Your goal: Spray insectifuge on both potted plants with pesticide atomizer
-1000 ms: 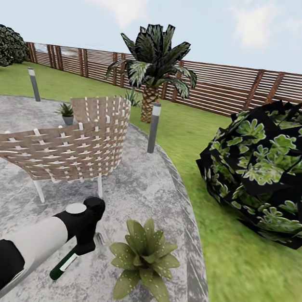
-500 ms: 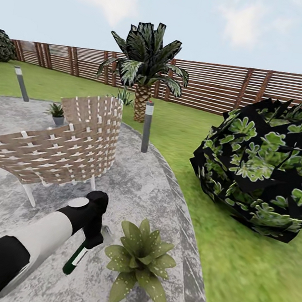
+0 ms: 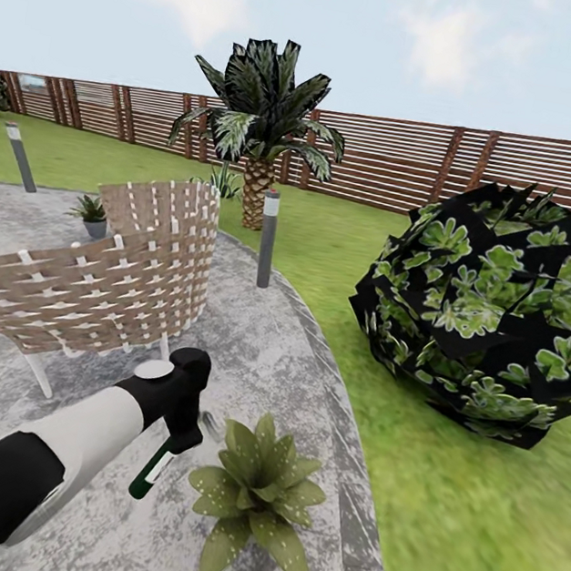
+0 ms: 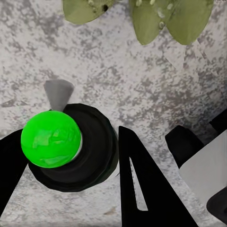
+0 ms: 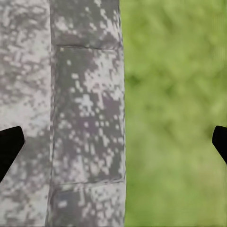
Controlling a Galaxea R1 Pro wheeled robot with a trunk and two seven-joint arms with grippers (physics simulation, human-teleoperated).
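I count three small spiky green plants: one (image 3: pixel 258 489) just beside my left gripper (image 3: pixel 171 438), one in a tiny grey pot (image 3: pixel 91 216) behind the woven brown chair (image 3: pixel 102 280), one at the foot of the palm. My left gripper is clenched on the slim dark-green spray bottle (image 3: pixel 150 474), nozzle towards the near plant. My right gripper (image 5: pixel 113 142) hangs released. Grey stone patio (image 3: pixel 282 368), green lawn (image 3: pixel 470 518), brown slat fence (image 3: pixel 388 159), two grey posts (image 3: pixel 266 238).

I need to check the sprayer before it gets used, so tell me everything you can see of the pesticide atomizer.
The pesticide atomizer is a slim dark-green bottle with a white band, held tilted in the left claw above the stone patio. The left wrist view shows its bright green rounded end, a dark collar and a small grey nozzle. The near potted plant sits beside it.
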